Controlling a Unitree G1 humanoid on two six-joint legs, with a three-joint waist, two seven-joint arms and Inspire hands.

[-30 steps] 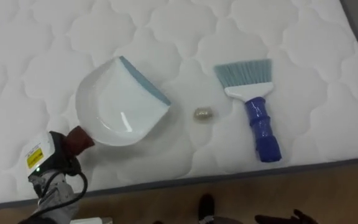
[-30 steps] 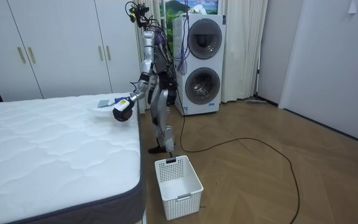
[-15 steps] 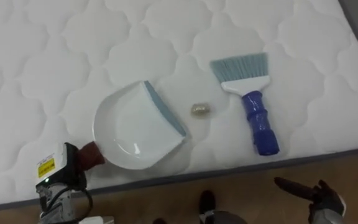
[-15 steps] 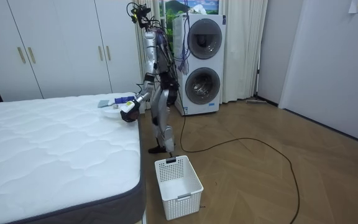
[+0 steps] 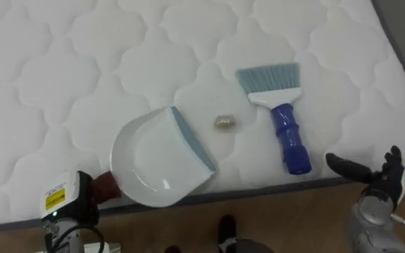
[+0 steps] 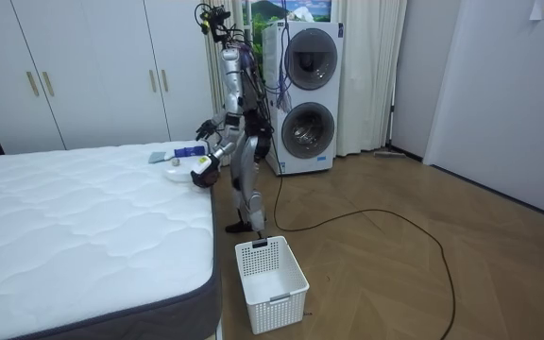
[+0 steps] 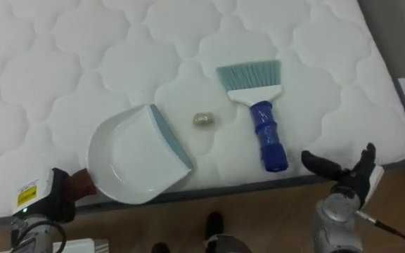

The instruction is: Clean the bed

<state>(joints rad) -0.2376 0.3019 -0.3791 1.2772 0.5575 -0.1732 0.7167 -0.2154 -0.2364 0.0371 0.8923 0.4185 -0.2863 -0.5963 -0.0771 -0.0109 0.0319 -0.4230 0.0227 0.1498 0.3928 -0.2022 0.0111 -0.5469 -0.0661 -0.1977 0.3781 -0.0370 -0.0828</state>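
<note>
We see a white slatted basket [image 6: 270, 283] standing on the wooden floor [image 6: 395, 274], low in the middle of the room view. Against the far wall stand two front-loading laundry machines [image 6: 305, 94] – one stacked on the other – with pale curtains [image 6: 371, 76] hanging just beside them. White wardrobe doors [image 6: 93, 76] line the room view's left, and a grey door [image 6: 499, 94] its right.
</note>
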